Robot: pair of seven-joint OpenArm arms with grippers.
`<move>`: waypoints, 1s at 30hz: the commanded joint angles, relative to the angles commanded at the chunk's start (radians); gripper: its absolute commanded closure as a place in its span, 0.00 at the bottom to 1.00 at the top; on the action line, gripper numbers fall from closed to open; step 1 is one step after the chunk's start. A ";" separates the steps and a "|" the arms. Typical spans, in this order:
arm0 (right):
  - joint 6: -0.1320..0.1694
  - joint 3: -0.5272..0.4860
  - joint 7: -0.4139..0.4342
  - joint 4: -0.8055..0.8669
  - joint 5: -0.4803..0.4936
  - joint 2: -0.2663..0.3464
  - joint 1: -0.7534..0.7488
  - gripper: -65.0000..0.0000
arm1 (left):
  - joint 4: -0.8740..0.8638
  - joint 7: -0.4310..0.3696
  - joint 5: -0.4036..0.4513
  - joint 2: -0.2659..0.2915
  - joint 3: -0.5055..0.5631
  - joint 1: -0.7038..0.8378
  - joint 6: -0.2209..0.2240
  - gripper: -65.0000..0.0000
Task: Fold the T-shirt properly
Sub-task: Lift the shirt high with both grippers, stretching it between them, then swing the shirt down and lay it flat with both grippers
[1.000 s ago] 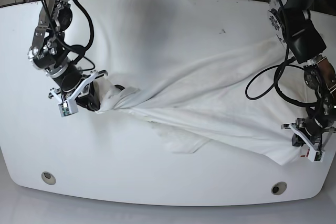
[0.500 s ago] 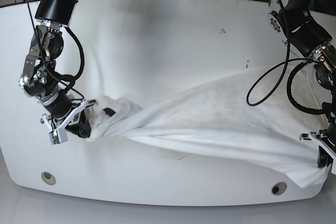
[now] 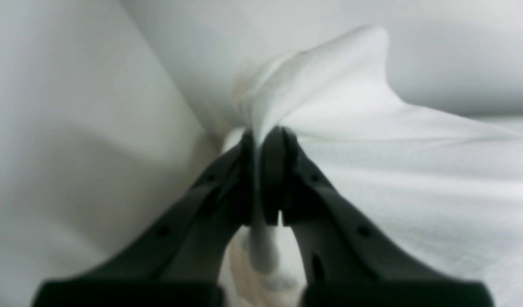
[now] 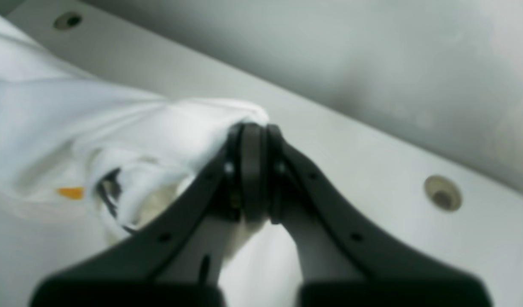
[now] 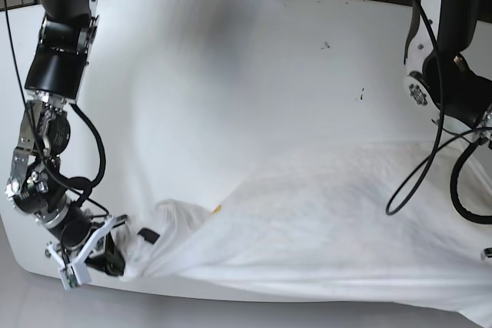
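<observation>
Presently, your T-shirt [image 5: 323, 228] lies stretched along the near edge of the white table [image 5: 231, 74], spanning from the near corner on the base view's left to the near corner on its right, with its lower hem hanging at or just past the table lip. The fabric is wrinkled and bunched at the left-hand end of that view.

Your right gripper [image 4: 253, 170] has its jaws pressed together on a gathered wad of the T-shirt [image 4: 116, 128]; cloth spills out to one side of the closed tips. A small yellow patch [image 4: 69, 192] and a dark curved printed line show in the folds beside it. Two round holes in the table, one [image 4: 443, 194] near the gripper, are visible beyond.

Your left gripper [image 3: 263, 170] pinches a thin ridge of the T-shirt [image 3: 372, 128], which rises in a peak above the tips and runs down between the fingers. In the base view this gripper is out of frame at the lower right.
</observation>
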 joint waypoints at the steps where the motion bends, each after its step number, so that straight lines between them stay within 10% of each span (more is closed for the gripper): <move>1: 0.005 -0.014 0.002 -0.011 0.002 0.006 0.028 1.00 | -0.002 0.000 0.002 0.000 0.006 -0.025 0.000 1.00; 15: 0.049 -0.203 0.002 -0.150 -0.006 0.032 0.439 1.00 | -0.176 0.000 0.003 -0.025 0.086 -0.391 0.005 1.00; 30: 0.083 -0.206 -0.003 -0.133 0.003 0.049 0.402 1.00 | -0.195 0.002 -0.002 -0.025 0.084 -0.322 0.000 1.00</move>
